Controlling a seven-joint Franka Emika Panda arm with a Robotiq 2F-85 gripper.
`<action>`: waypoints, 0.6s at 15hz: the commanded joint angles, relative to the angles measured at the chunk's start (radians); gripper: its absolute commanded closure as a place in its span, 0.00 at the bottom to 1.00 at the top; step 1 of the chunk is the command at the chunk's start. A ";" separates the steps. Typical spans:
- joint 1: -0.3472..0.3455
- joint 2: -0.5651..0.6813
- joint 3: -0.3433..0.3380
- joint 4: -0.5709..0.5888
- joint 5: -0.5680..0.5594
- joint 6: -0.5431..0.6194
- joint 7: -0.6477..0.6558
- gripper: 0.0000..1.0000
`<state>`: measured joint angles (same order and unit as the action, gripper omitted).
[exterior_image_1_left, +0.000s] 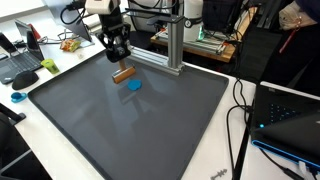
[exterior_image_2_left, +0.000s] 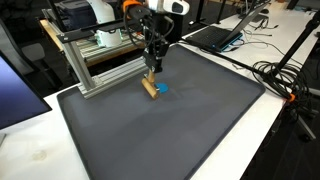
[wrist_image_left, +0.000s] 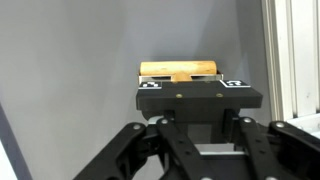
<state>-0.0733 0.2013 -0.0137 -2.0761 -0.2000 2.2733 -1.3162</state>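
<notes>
A short wooden roller (exterior_image_1_left: 123, 73) hangs tilted just over the dark grey mat (exterior_image_1_left: 150, 130), near its far edge. My gripper (exterior_image_1_left: 118, 55) comes down from above and is shut on the wooden roller's handle. A small blue disc (exterior_image_1_left: 133, 85) lies flat on the mat right beside the roller's lower end, and the blue disc (exterior_image_2_left: 162, 88) shows in both exterior views. In the wrist view the wooden roller (wrist_image_left: 180, 70) sticks out beyond a black bar with two checkered markers. That bar crosses my gripper (wrist_image_left: 203, 118) and hides the contact.
An aluminium frame (exterior_image_1_left: 172, 45) stands along the mat's far edge, close to the gripper; the frame's base rail runs along the wrist view's right side. Laptops (exterior_image_1_left: 290, 125) and cables (exterior_image_2_left: 285, 75) lie on the white table around the mat. A green object (exterior_image_1_left: 48, 66) sits off the mat.
</notes>
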 joint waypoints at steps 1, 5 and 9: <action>0.029 -0.060 -0.011 0.050 -0.091 -0.091 0.147 0.78; 0.037 -0.093 0.007 0.120 -0.034 -0.278 0.238 0.78; 0.033 -0.104 0.007 0.185 0.057 -0.403 0.379 0.78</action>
<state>-0.0388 0.1125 -0.0043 -1.9379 -0.2071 1.9500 -1.0241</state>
